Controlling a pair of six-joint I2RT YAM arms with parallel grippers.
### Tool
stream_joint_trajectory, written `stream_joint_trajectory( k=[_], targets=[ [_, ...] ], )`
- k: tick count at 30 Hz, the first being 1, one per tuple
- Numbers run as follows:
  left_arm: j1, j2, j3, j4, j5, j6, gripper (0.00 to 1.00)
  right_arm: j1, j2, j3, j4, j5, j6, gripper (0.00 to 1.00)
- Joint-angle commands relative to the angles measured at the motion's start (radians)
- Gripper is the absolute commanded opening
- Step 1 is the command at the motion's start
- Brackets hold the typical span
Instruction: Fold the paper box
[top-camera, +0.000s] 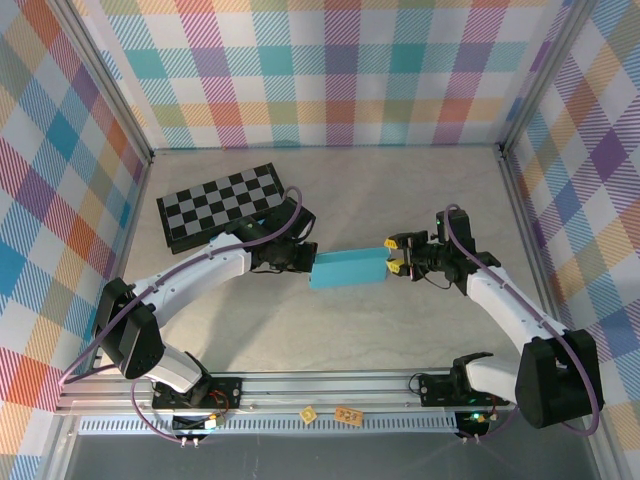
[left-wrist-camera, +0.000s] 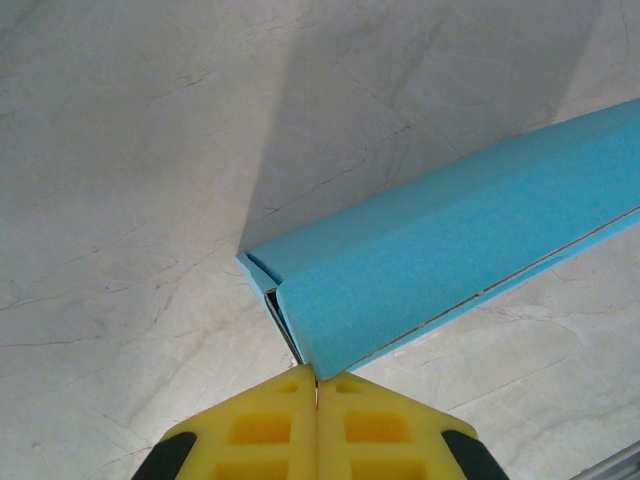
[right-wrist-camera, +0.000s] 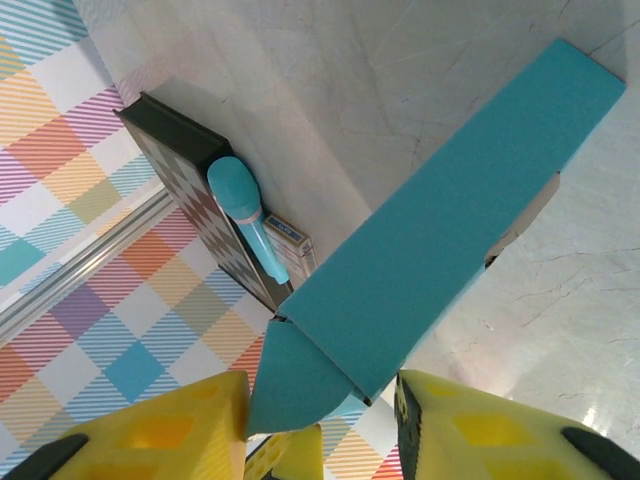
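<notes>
In the top view, well above the arm bases at the bottom edge, the paper box (top-camera: 348, 270) sits at mid-frame. Its long axis runs left to right and rises slightly toward the right. The left gripper (top-camera: 303, 262) is at its left end and the right gripper (top-camera: 397, 260) at its right end, so the box lies lengthwise between the two tools and neither arm is nearer. The coming move likely turns on the right end. In the right wrist view the yellow jaws stand apart astride that end, with the rounded tuck flap (right-wrist-camera: 295, 385) between them at lower centre. A sliver of gap shows on the right side, so nothing is clamped there yet. The top view is too coarse to resolve that flap. The left wrist view shows the other end: its jaws are pressed flat together at the bottom of the frame, and a thin cardboard edge of the box's corner runs down into the seam, which I judge to be a pinch. The shadow on the table (left-wrist-camera: 120, 200) suggests the box is lifted. Farther off, at upper left, lies the checkered board (top-camera: 222, 203), and the right wrist view shows a teal rod-like object (right-wrist-camera: 245, 215) against it.
</notes>
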Motion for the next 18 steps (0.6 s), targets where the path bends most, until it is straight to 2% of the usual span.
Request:
stream_joint_trajectory(
  k=[1, 3, 12, 18],
  targets=[
    [-0.017, 0.01, 0.012, -0.05, 0.005, -0.018, 0.07, -0.007, 0.016, -0.004, -0.039, 0.001, -0.046, 0.41],
    [-0.017, 0.001, 0.014, -0.051, 0.018, -0.035, 0.14, -0.007, 0.019, 0.0, -0.051, 0.01, -0.062, 0.39],
    [-0.015, -0.084, 0.008, -0.044, 0.063, -0.151, 0.29, -0.008, 0.016, -0.013, -0.076, 0.034, -0.094, 0.34],
    [0.007, -0.114, 0.028, -0.046, 0.125, -0.302, 0.37, -0.008, 0.018, -0.016, -0.081, 0.043, -0.109, 0.32]
  ],
)
